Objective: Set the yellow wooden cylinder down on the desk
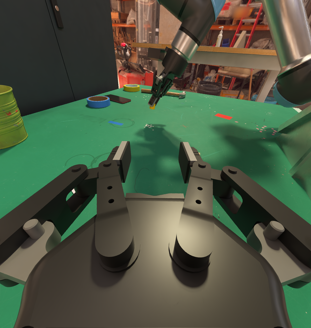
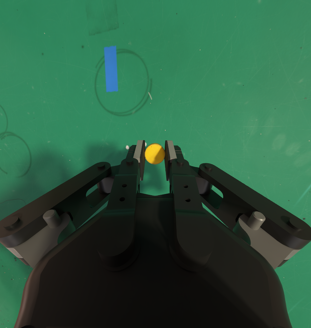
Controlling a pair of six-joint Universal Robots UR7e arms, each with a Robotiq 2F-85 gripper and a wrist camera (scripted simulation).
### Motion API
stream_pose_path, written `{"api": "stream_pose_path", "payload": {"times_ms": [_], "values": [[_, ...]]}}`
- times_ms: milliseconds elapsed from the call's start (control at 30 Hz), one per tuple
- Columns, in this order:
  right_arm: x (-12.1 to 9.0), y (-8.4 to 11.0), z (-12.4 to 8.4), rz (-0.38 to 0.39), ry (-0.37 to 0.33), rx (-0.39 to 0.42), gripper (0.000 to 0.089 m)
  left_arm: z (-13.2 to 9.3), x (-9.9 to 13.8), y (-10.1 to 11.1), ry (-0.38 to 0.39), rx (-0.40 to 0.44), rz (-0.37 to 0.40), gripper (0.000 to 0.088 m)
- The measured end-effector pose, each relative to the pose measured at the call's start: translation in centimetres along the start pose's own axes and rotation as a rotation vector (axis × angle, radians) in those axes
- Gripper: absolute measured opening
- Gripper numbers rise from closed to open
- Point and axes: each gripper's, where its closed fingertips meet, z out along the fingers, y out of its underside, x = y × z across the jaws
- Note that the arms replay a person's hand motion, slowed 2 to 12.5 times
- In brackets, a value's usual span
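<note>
On the scuffed green desk [image 1: 186, 115], backed by a dark cabinet [image 1: 44, 53] and an empty-looking lime metal bucket [image 1: 5, 117] at left, the yellow wooden cylinder [image 2: 154, 153] is gripped upright by the right gripper [image 2: 154, 154], unobstructed, near a blue tape roll [image 1: 98, 101], while the left gripper [image 1: 154, 159] is held open.

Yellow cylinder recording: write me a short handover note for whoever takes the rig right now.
Right gripper: shut on the yellow wooden cylinder, pointing down at the green desk.
Left gripper: open, empty, hanging above the near side of the desk.
Cylinder: upright between the fingers; from the left wrist view its lower end is clearly above the desk, not touching.
Done: cylinder carried.
Left: lower it onto the desk, open the jaws, pull up.
</note>
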Motion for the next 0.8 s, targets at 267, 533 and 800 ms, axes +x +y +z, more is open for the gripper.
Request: {"api": "stream_pose_path", "payload": {"times_ms": [267, 533, 800], "values": [[0.0, 1.2, 2.3, -0.003, -0.006, -0.03, 0.0199, -0.3, -0.9, 0.6, 0.007, 0.009, -0.05, 0.0487], [0.2, 1.6, 3.0, 0.008, -0.01, -0.029, 0.0199, -0.5, -1.6, 1.4, 0.012, 0.011, -0.108, 0.0484], [0.1, 1.6, 3.2, 0.003, -0.015, -0.026, 0.0199, -0.5, -1.8, 1.7, 0.024, 0.01, -0.121, 0.0481]]}}
